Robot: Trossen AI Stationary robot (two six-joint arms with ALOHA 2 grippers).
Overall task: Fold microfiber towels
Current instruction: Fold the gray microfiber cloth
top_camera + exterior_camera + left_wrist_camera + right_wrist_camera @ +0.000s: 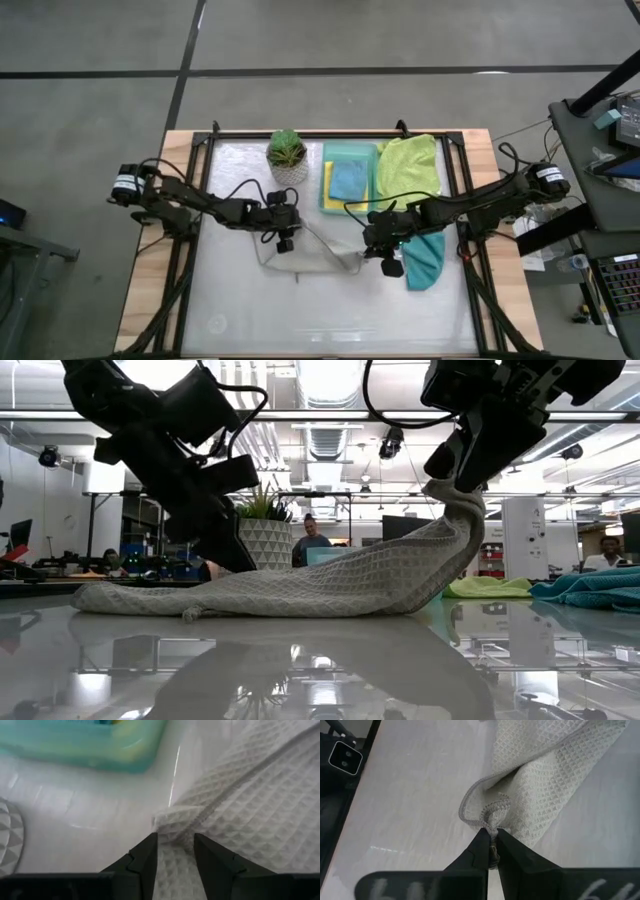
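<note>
A pale grey towel (pixel 305 255) lies mid-table between my two grippers. My right gripper (pixel 390 262) is shut on its right end, raised above the table (pixel 455 490). My left gripper (pixel 285 238) is low at the towel's far left corner (pixel 167 820). Its fingers are a little apart, one on each side of the corner's hem. A teal towel (pixel 425 260) lies crumpled at the right. A lime green towel (pixel 410 165) lies at the far right. A light blue towel (pixel 348 180) sits on a yellow one (pixel 327 190) in the mint-green tray (pixel 350 150). My right gripper pinches a bunched bit of the grey towel's hemmed edge (pixel 492 822) between its two fingertips, coming from above. That end is lifted clear and hangs in a loose fold below the fingers. The rest slopes down to the table (pixel 300 595), where it lies flat. My left gripper stands over the towel's corner (pixel 175 840); I cannot tell whether its fingers touch the cloth.
A small potted plant (pixel 287 155) stands at the far edge, just beyond my left gripper. The tray is next to it on the right. The near third of the white table (pixel 320 320) is bare. People sit in the room behind the table.
</note>
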